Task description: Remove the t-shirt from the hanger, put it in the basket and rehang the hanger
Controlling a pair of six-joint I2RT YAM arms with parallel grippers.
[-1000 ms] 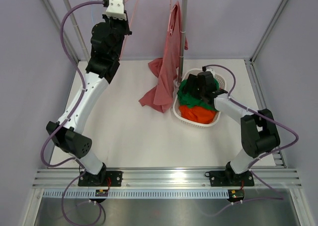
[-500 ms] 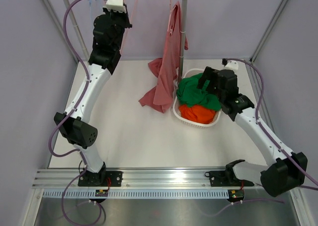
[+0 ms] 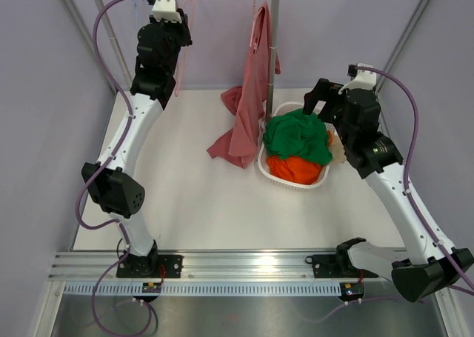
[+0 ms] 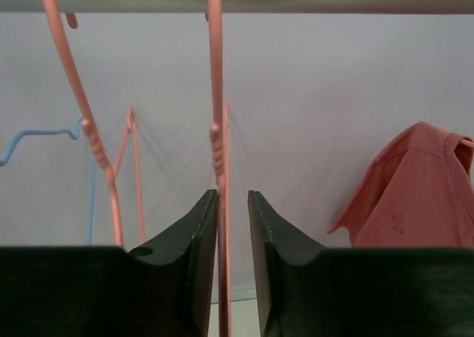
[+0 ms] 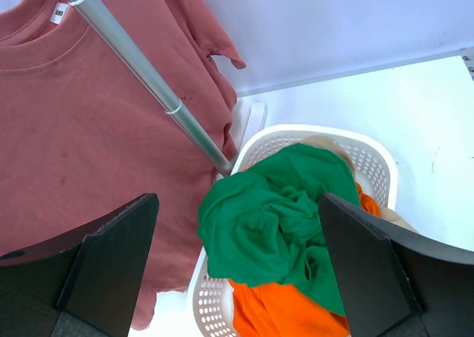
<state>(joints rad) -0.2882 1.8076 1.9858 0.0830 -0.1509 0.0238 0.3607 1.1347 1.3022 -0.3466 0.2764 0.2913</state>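
A pink hanger [image 4: 218, 141] hangs bare from the rail [image 4: 318, 0]; it also shows in the top view [image 3: 180, 48]. My left gripper [image 4: 232, 198] is raised to it at the back left [image 3: 176, 22], with narrowly open jaws either side of its wire. The wire touches the left finger, with a gap to the right one. A green t-shirt [image 3: 296, 135] lies crumpled on top in the white basket [image 3: 261, 167]. My right gripper [image 3: 329, 100] is wide open and empty above it [image 5: 237, 204]. A red t-shirt [image 3: 253, 70] hangs at the rail's right end, its hem on the table.
Orange clothing [image 5: 289, 315] lies under the green t-shirt [image 5: 274, 218] in the basket [image 5: 374, 155]. The rack's metal post [image 5: 148, 74] stands against the basket. A second pink hanger [image 4: 81, 122] and a blue one [image 4: 44, 135] hang to the left. Walls close in on three sides.
My right arm has lifted up and back to the right out of the basket, leaving the green t-shirt there. My left gripper has shifted slightly left along the rail.
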